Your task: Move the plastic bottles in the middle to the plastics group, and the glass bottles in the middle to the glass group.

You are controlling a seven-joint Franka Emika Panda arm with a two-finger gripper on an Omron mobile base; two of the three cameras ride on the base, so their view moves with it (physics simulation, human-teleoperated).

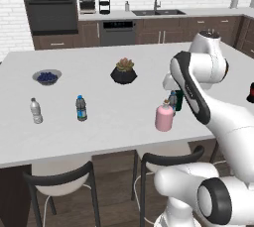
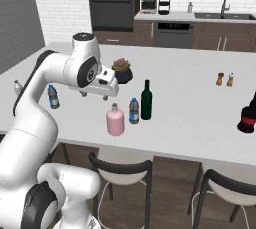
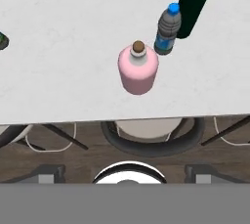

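Three bottles stand together mid-counter near the front edge: a squat pink glass bottle, a small blue-capped plastic bottle and a tall dark-green glass bottle. In the left base view my arm partly hides the green one. My gripper hangs open and empty above the counter, up and to the left of the pink bottle. The plastics group, a blue-labelled bottle and a pale one, stands at the left. Dark reddish bottles of the glass group stand at the right edge.
A black faceted plant pot sits behind the middle bottles, and a bowl of blueberries lies at the back left. Two orange shakers stand at the back right. Stools are tucked under the counter's front edge.
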